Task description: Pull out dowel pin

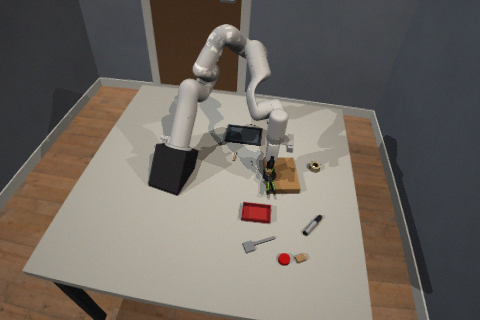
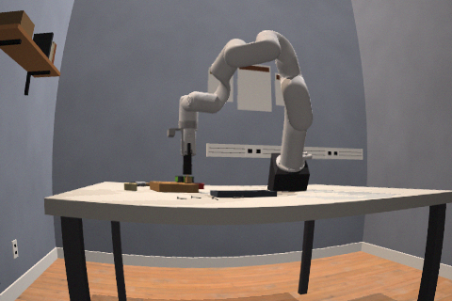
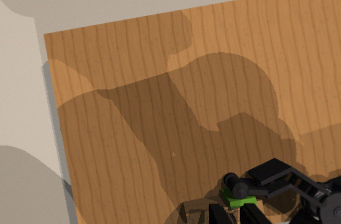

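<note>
The wooden bench board (image 1: 286, 175) lies right of the table's middle. It also shows in the side view (image 2: 173, 186) and fills the wrist view (image 3: 166, 115). The small wooden block (image 1: 269, 173) sits at the board's left edge, and the black and green spring clamp (image 1: 270, 187) is on it. The clamp also shows in the wrist view (image 3: 276, 187). My gripper (image 1: 270, 169) points straight down onto the block and is shut on the dowel pin. The fingers hide the pin. The bench stop is not clear in any view.
A red tray (image 1: 256, 212) lies in front of the board and a dark flat tray (image 1: 243, 134) behind it. A ring-shaped part (image 1: 314, 166) lies to the right. A marker (image 1: 312, 225), a grey tool (image 1: 257, 243), a red disc (image 1: 283, 258) and a small cube (image 1: 300, 258) lie near the front.
</note>
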